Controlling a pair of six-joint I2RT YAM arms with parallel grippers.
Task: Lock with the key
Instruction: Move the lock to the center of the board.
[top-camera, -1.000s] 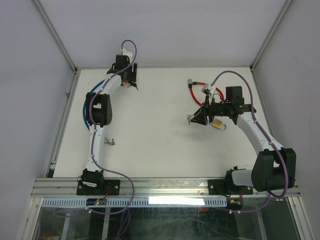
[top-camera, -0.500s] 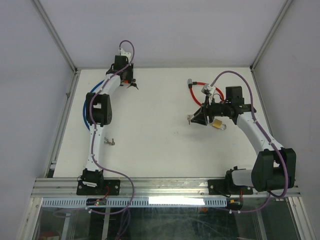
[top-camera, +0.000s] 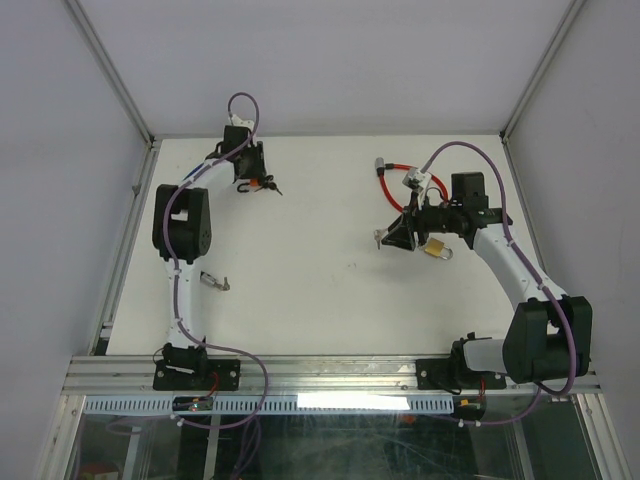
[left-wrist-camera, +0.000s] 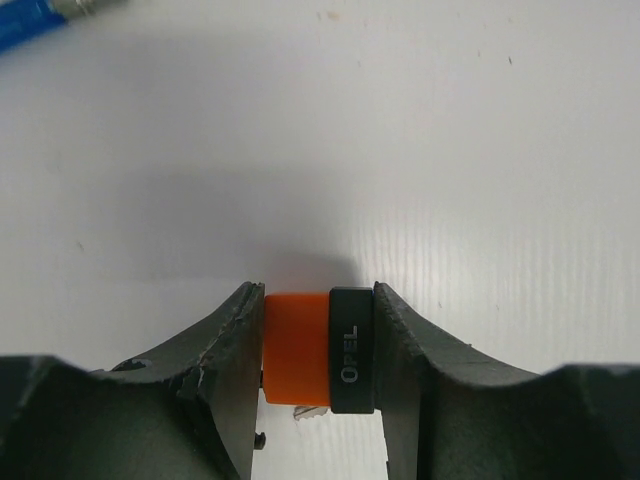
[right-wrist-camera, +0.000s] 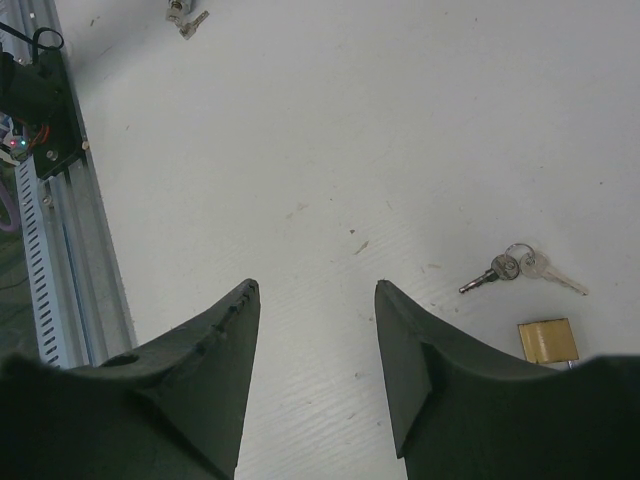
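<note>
At the far left of the counter (top-camera: 320, 290), the left gripper (left-wrist-camera: 318, 298) is clenched on an orange-and-black padlock marked OPEL. A small key (top-camera: 216, 283) lies beside the left arm. The right gripper (right-wrist-camera: 317, 290) hovers with its jaws parted and empty. The brass padlock (right-wrist-camera: 547, 340) and a keyring (right-wrist-camera: 520, 267) lie just beside it, with a red cable lock (top-camera: 392, 185) beyond.

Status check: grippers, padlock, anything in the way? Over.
Left gripper shut on orange-and-black padlock; right gripper open, empty. Brass padlock on table, key ring beside it, not touching. Nothing seen blocking the padlock.
</note>
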